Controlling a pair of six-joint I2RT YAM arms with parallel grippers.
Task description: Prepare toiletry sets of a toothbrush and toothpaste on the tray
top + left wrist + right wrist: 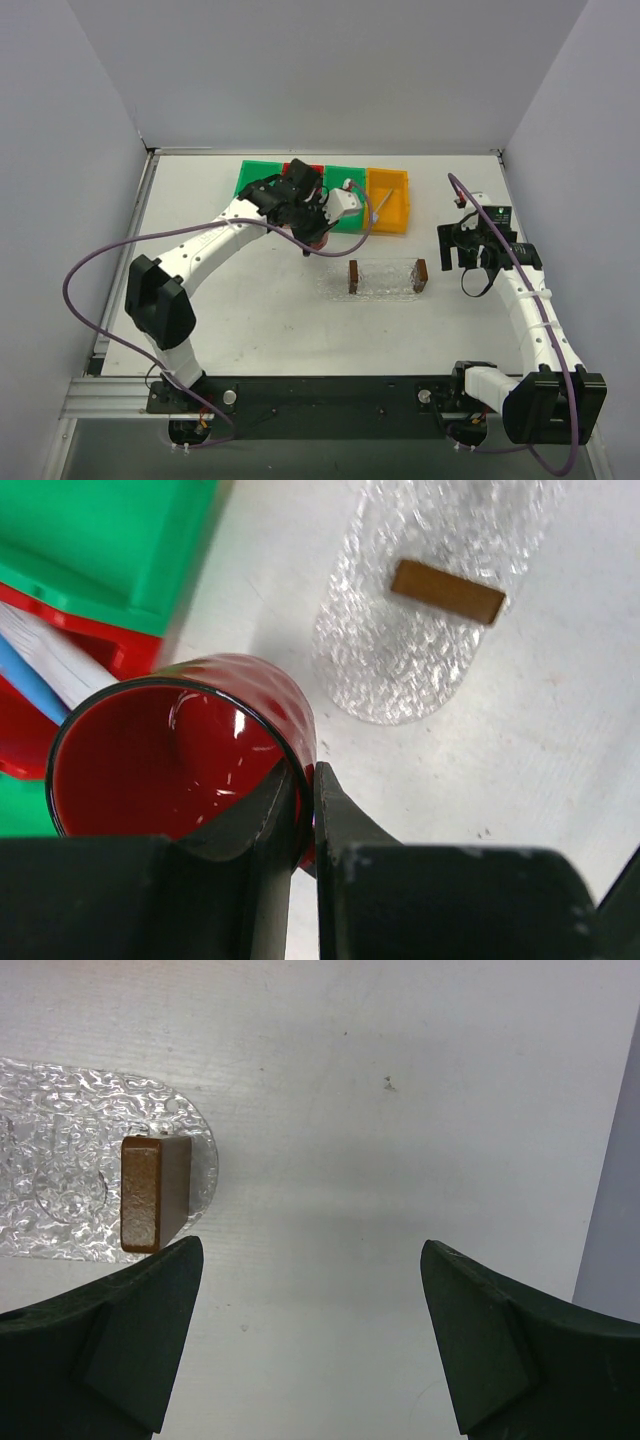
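Note:
My left gripper (305, 792) is shut on the rim of a red cup (170, 750), one finger inside and one outside. In the top view this gripper (311, 241) holds the cup (320, 238) just in front of the bins. A bright blue tube (28, 680) and a white tube (55, 658) lie in the red bin (125, 652). The toothbrush (381, 209) lies in the orange bin (390, 190). The clear tray (387, 277) has a brown block (447, 591) at each end. My right gripper (447, 251) (310, 1340) is open and empty, right of the tray's right block (155, 1193).
Green bins (258, 180) (345, 180) stand in the row with the red and orange bins at the back. The clear tray is bubbly, with rounded ends. Grey walls close in the table on both sides.

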